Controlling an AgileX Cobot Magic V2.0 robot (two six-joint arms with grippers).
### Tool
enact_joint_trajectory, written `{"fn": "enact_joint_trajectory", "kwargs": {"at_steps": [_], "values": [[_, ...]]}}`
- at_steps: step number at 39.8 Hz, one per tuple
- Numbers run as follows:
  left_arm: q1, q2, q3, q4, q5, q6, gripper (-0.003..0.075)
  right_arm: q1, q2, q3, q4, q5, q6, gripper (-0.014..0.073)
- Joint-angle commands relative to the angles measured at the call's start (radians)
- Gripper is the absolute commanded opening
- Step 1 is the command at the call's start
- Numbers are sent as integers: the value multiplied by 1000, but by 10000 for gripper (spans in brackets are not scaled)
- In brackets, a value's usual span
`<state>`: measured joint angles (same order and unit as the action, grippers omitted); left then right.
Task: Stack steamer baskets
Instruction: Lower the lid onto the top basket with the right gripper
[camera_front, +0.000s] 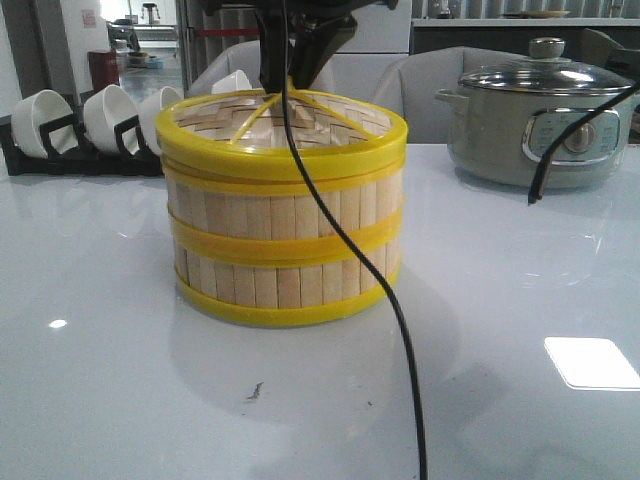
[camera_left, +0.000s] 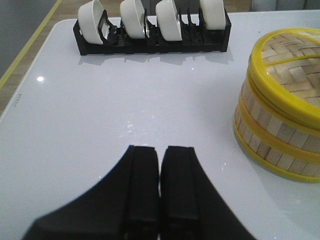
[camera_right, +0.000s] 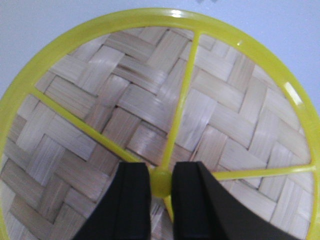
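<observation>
A: What lies nearest in the front view?

B: A black cable (camera_front: 405, 340) hangs down the lower middle. It crosses the steamer baskets (camera_front: 250, 250), which stand one on the other at the centre of the white worktop (camera_front: 100, 380).

A: And the hands?

B: The right hand (camera_right: 161, 167) is clenched on the yellow knob of the lid (camera_right: 100, 100) that tops the stack. I judge it grips the middle so the lid sits level. The left hand (camera_left: 160, 150) is clenched on nothing, low in its own view, probably parked clear of the stack.

A: What can't you see?

B: The lid hides the basket insides, and whether it is fully seated I cannot tell. The right arm is cut off at the top edge. Far back are a bowl rack (camera_front: 60, 150) at upper left and a grey-green pot (camera_front: 520, 130) at upper right, its side cropped
</observation>
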<state>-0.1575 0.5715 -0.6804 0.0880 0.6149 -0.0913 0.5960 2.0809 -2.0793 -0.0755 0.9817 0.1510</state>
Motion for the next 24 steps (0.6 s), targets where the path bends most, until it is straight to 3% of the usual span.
{"fn": "enact_joint_trajectory", "kwargs": {"at_steps": [1,12,14,20,24], "values": [[-7,5,-30,1,-86,-8,87,-1,-65,-39,-6,-68,-2,29],[-7,5,-30,1,-86,-8,87,-1,-65,-39,3,-76,-1,45],[-7,5,-30,1,-86,-8,87,-1,-65,-39,8,-76,-1,82],[-7,5,-30,1,-86,-8,87,-1,-65,-39,14,-76,-1,304],[-7,5,-30,1,-86,-8,87,-1,-65,-39,15,-75,-1,334]]}}
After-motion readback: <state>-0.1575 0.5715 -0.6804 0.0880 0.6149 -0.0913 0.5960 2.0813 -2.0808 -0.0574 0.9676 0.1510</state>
